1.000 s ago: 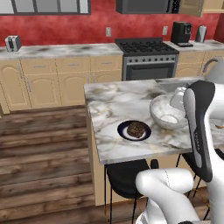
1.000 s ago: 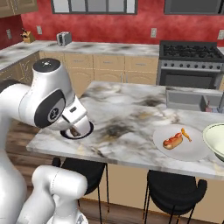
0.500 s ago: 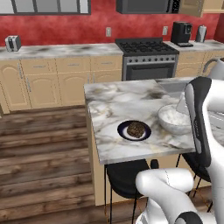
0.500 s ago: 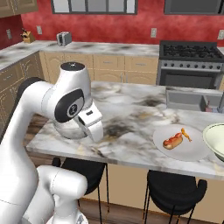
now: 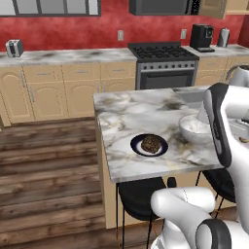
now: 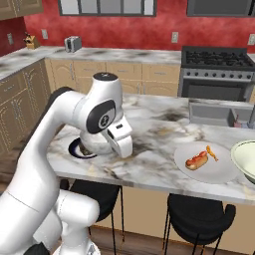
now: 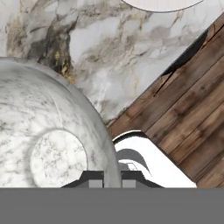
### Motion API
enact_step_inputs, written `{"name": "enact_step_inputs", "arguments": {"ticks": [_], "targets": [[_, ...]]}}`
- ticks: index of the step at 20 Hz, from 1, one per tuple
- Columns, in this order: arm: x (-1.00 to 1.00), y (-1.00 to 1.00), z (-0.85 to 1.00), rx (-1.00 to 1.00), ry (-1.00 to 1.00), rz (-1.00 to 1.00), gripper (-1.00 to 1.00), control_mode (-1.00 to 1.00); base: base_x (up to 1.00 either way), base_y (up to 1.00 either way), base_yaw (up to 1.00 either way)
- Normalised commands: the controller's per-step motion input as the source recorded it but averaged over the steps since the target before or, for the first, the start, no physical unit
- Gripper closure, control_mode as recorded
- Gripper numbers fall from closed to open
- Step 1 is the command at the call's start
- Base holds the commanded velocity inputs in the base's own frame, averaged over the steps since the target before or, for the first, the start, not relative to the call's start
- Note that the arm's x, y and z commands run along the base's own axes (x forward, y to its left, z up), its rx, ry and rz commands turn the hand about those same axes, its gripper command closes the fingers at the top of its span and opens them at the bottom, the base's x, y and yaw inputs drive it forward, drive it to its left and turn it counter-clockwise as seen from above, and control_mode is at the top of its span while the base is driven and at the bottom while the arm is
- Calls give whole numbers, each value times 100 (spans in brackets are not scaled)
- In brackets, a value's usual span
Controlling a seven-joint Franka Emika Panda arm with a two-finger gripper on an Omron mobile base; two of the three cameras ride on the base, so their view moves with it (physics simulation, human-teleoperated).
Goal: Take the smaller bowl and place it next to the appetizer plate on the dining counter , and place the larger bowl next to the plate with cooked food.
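Red walls and beige cabinets are sitting behind everything in the left base view, with the marble tabletop (image 5: 146,116) running out in front. On it, the navy plate (image 5: 149,145) with the brown lump is resting near the front edge, and the small stone-looking bowl (image 5: 194,129) is sitting or hovering just to its right, apart from it, half tucked behind the white arm. Can't tell from this side whether the bowl is touching down yet.

Over in the right base view, the arm is bending down over the near left end of the tabletop, and the navy plate (image 6: 80,148) is peeking out from behind it. The pale plate with orange food (image 6: 206,160) is lying well off to the right, and the big cream bowl (image 6: 246,159) is waiting at the far right edge.

In the hand view, the end effector (image 7: 112,179) is pinching the rim of the small bowl (image 7: 48,144), one fingertip inside, one outside, jaws closed tight on the wall. So the bowl is hanging right at the fingers, filling the left side, with the tabletop edge and wood floor just past it.

My worry: that edge is looking awfully close. If the bowl gets released while overhanging or tilted, it's probably tipping onto the floor. A one-sided rim pinch could also let it swing and clip the navy plate.
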Motion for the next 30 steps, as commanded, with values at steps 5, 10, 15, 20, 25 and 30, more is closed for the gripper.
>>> {"name": "enact_step_inputs", "arguments": {"ticks": [5, 10, 15, 20, 25, 30], "targets": [[44, -1, -22, 0, 0, -2, 100, -100, 0, 0, 0], [27, 0, -27, 0, 0, 0, 100, -100, 0, 0, 0], [29, 0, -30, 0, 0, 0, 100, -100, 0, 0, 0], [30, 0, -24, 0, 0, 0, 100, -100, 0, 0, 0], [23, 0, -24, 0, 0, 0, 100, -100, 0, 0, 0], [20, 0, -21, 0, 0, 0, 100, -100, 0, 0, 0]]}}
